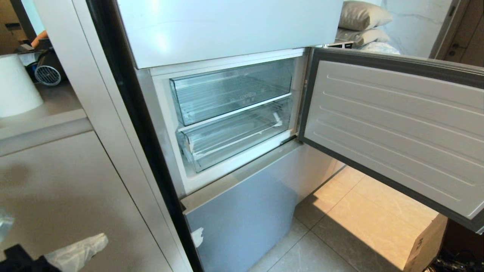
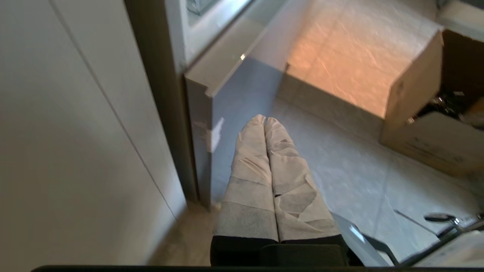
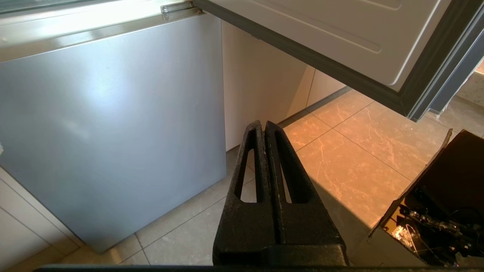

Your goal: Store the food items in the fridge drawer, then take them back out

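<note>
Pre-store step: fridge drawer [image 1: 234, 138] closed under the coolBox drawer [image 1: 230, 92], no food items visible. Left pincer [image 2: 264, 120] and right pincer [image 3: 263, 124] both pressed together, empty. Next: pull the drawer open.

Clear ribbed fridge drawer [image 1: 234, 139], silver lower fridge door [image 1: 242, 219], beige veined floor tiles [image 1: 363, 211], brown cardboard box [image 1: 427, 241].

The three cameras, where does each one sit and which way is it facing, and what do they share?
Head view: on the robot's head, looking down at the open fridge and its fridge drawer; the left tool shows at the lower left corner.
Left wrist view: behind the shut left tool, facing the floor by the fridge.
Right wrist view: behind the shut right tool, facing the floor.
Shared: all three show the cardboard box.
</note>
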{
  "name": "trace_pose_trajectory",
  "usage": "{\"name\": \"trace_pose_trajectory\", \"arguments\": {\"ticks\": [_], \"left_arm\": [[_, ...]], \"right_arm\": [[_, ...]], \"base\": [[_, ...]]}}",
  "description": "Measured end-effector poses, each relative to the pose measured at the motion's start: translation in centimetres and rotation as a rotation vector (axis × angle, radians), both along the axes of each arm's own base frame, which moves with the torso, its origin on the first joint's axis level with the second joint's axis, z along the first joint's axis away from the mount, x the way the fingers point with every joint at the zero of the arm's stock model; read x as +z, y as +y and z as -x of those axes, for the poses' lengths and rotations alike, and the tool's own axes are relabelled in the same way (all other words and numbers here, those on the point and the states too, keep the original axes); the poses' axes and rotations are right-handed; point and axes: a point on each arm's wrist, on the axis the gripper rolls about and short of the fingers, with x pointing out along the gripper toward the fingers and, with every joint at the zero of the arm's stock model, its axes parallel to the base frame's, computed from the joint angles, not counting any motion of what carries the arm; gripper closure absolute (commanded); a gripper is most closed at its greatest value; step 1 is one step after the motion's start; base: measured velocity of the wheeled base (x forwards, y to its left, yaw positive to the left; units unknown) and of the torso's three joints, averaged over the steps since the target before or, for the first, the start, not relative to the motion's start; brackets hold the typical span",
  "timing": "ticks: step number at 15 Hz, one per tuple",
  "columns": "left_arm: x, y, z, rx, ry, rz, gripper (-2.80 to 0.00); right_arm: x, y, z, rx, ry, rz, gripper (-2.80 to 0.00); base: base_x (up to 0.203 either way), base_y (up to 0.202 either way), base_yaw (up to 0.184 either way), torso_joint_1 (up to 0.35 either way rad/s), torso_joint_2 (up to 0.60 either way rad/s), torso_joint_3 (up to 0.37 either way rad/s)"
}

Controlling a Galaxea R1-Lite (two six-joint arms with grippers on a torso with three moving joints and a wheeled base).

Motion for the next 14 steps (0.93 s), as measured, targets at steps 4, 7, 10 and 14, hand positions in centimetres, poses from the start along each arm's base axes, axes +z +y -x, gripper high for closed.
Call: {"name": "trace_pose_trajectory", "arguments": {"ticks": [4,7,10,14], "left_arm": [[-0.5,-0.3,-1.1,-0.020,0.060,-0.004,0.00],[-0.9,-0.9,-2.3,-0.078,0.126,0.000,0.00],[-1.4,-1.9,-3.8,-0.137,0.166,-0.007,0.00],[-2.3,-3.0,-7.0,-0.162,0.165,-0.015,0.00]], "right_arm": [[0.0,0.0,0.0,0.000,0.000,-0.001,0.00],[0.0,0.0,0.0,0.000,0.000,0.000,0.00],[0.0,0.0,0.0,0.000,0.000,0.000,0.00],[0.0,0.0,0.0,0.000,0.000,0.000,0.00]], "base": [[0.000,0.000,0.000,0.000,0.00,0.000],[0.000,0.000,0.000,0.000,0.00,0.000],[0.000,0.000,0.000,0.000,0.00,0.000],[0.000,0.000,0.000,0.000,0.00,0.000]]}}
